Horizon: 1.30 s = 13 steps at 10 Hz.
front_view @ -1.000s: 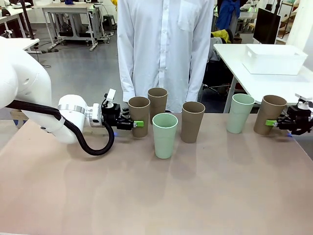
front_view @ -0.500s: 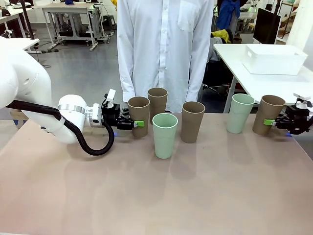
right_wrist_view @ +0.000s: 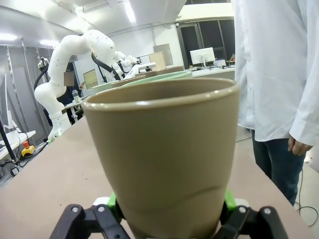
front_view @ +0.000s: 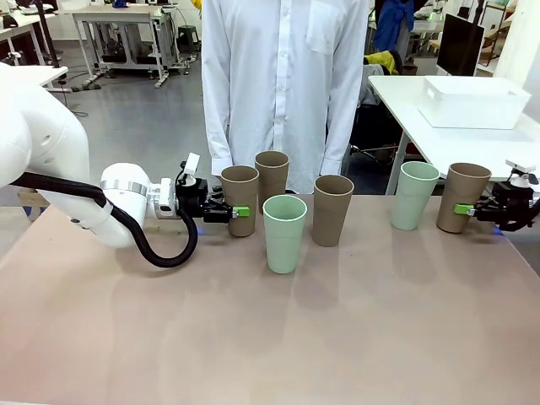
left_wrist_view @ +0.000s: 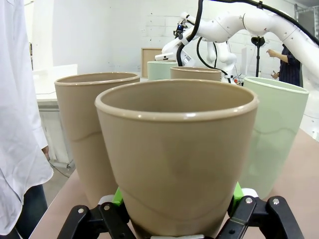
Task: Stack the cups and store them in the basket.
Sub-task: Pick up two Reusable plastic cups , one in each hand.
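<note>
Open tabletop (front_view: 253,337) before cups (front_view: 284,233)

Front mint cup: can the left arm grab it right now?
Probably not yet: the left gripper is shut on the leftmost grey-brown cup. The mint cup stands just beside it, its near side unblocked, so it looks reachable once freed.

No lettering, label, brand mark or number is showing legibly anywhere. The cups (front_view: 284,232) are presenting plain, unprinted sides in all three views. The screens (right_wrist_view: 202,55) far off in the right wrist view are glowing, but too small and blurred for anything on them to be read.
</note>
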Each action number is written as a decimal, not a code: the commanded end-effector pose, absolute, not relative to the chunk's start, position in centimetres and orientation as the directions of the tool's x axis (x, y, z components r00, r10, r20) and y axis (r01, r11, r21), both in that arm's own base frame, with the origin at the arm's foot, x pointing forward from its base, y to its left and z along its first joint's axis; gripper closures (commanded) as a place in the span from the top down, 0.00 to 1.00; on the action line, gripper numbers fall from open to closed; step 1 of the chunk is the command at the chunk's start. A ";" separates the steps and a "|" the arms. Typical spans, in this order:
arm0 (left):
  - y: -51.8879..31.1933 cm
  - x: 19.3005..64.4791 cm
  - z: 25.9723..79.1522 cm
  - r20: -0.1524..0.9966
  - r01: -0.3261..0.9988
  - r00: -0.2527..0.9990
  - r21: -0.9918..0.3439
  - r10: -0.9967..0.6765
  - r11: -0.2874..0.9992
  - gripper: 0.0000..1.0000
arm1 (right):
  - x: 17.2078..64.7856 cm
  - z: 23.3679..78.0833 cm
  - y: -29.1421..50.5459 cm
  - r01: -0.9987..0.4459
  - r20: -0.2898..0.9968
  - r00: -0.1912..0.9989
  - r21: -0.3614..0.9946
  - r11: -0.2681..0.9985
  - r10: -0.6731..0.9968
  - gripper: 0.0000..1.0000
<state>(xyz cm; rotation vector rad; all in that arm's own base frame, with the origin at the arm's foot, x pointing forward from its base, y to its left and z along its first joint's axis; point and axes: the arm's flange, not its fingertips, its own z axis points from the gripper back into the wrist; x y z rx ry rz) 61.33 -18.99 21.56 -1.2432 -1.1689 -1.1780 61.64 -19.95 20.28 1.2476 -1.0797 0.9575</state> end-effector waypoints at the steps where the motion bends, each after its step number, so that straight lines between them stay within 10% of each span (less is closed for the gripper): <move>1: -19.0 61.3 21.6 0.999 0.999 0.045 -0.045 0.001 -0.013 0.57 | 61.6 20.4 -19.9 -0.965 0.971 0.239 0.239 0.107 -0.014 0.38; 5: -19.0 61.3 21.6 0.999 0.999 0.045 -0.045 0.001 -0.013 0.57 | 61.6 20.4 -19.9 -0.965 0.971 0.239 0.239 0.107 -0.014 0.38; 6: -19.0 61.3 21.6 0.999 0.999 0.051 -0.051 0.003 -0.010 0.84 | 61.7 20.3 -20.0 -0.967 0.971 0.237 0.238 0.095 -0.020 0.84; 13: -11.3 54.5 30.8 0.996 0.999 0.015 -0.019 0.091 0.038 0.84 | 53.8 33.1 -17.2 -0.962 0.995 0.064 0.081 0.262 -0.074 0.84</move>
